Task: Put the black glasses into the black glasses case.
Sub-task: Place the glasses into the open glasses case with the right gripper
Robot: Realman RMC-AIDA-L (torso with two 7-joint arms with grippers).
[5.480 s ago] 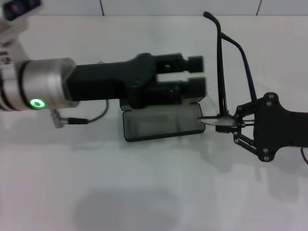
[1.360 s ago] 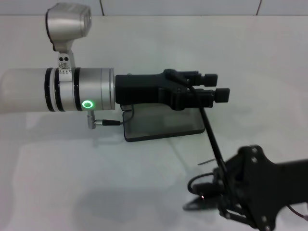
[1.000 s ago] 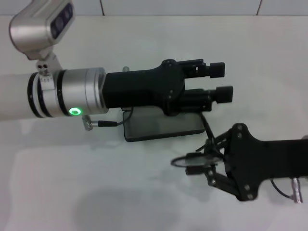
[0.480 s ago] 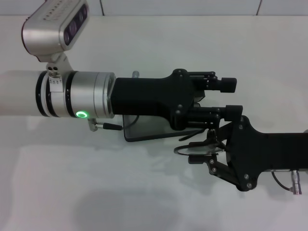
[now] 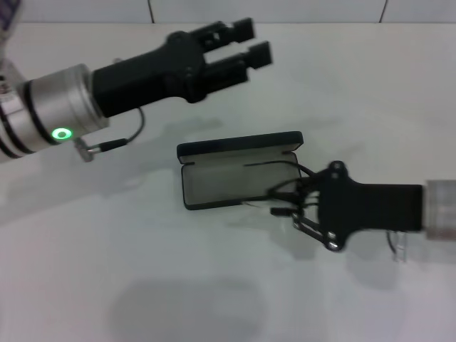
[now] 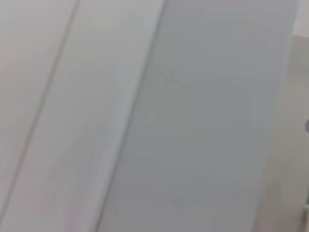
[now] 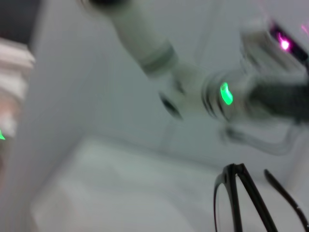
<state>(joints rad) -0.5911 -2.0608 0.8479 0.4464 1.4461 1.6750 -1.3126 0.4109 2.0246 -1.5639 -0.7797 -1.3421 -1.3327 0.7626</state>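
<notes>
The black glasses case (image 5: 228, 182) lies open in the middle of the white table, its lid (image 5: 239, 146) upright at the far side and the grey lining showing. My right gripper (image 5: 303, 206) is at the case's right end, shut on the black glasses (image 5: 279, 191). The thin frame and temple arms reach over the case's right edge. The glasses also show in the right wrist view (image 7: 244, 200). My left gripper (image 5: 246, 41) is open and empty, raised behind and to the left of the case. The left wrist view shows only a plain wall.
The white table (image 5: 142, 285) spreads all around the case. A tiled wall edge (image 5: 320, 11) runs along the back. My left arm, with its green light (image 7: 225, 94), shows in the right wrist view.
My left arm has pulled back from over the case toward the far left. My right gripper has brought the glasses up to the case's right end.
</notes>
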